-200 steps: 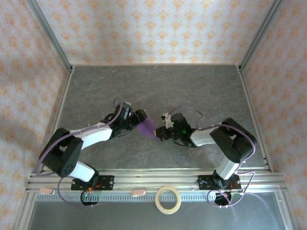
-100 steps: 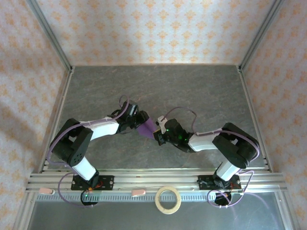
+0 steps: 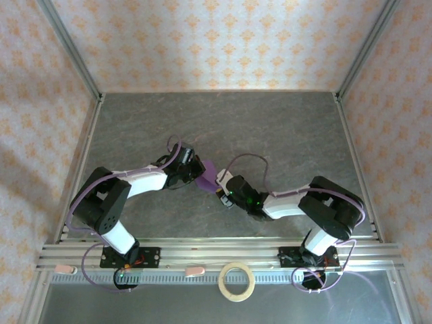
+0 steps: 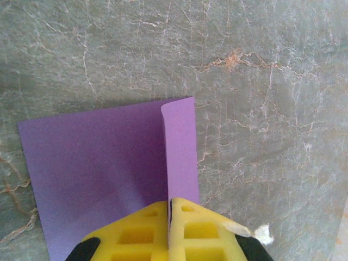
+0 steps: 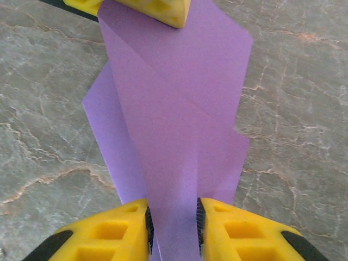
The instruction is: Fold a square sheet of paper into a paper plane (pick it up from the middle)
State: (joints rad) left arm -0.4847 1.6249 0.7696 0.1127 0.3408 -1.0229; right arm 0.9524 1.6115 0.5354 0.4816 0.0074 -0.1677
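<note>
- I have the grey marbled table (image 3: 283, 128) in front of me, walled with patterned paper on the left, right and far sides, and an aluminium rail (image 3: 216, 255) runs along its near edge.
- The left arm (image 3: 135, 183) reaches from its near-left base toward the middle of the table. The right arm (image 3: 297, 199) reaches from the near-right base toward the same spot, so the two wrists almost meet.
- The purple paper (image 3: 207, 177) sits between the two wrists at mid-table, slightly near of centre. In the left wrist view it (image 4: 98, 157) spreads flat toward the left, with a lighter narrow flap standing up along its right edge. In the right wrist view it (image 5: 174, 109) shows diagonal creases and overlapping layers, partly folded rather than a plain square.
- The left gripper (image 4: 169, 202) has its yellow fingers pressed tight together, pinching the foot of that flap. From the right wrist camera I see one of its fingers (image 5: 152, 8) on the far end of the paper.
- The right gripper (image 5: 173, 215) has its jaws parted, with a strip of the paper running through the gap between the two pads. I cannot tell whether the pads touch it.
- A tan tape ring (image 3: 237, 281) lies near of the rail, between the two bases and well apart from the paper.
</note>
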